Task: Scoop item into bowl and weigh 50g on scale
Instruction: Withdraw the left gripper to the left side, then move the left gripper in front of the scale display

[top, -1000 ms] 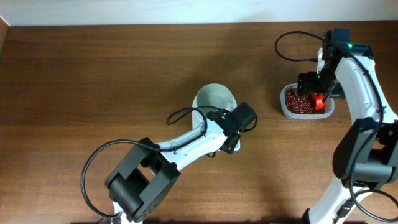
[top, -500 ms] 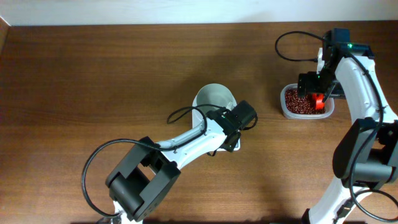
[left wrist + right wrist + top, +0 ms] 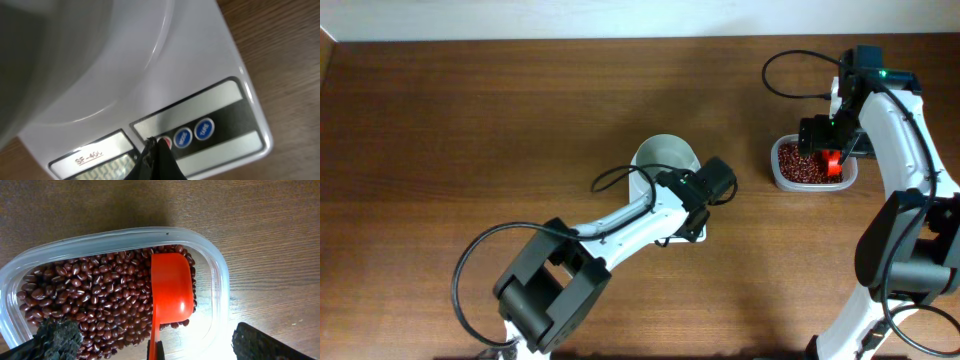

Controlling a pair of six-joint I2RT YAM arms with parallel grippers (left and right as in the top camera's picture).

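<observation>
Straight ahead of the spread right gripper a red scoop lies on the beans; beside it they lie bare within the tub wall

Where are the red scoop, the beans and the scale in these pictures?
red scoop (image 3: 172,287), right wrist view, on its round cup.
beans (image 3: 90,300), right wrist view, middle of the heap.
scale (image 3: 210,55), left wrist view, on its bare white top.

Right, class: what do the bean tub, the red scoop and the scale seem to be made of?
The tub looks like clear glossy plastic: beans show through its wall. The scoop looks like smooth red plastic, evenly coloured with a faint sheen. The scale seems glossy white moulded plastic, with a soft sheen along its edges; its button panel may be printed film.
</observation>
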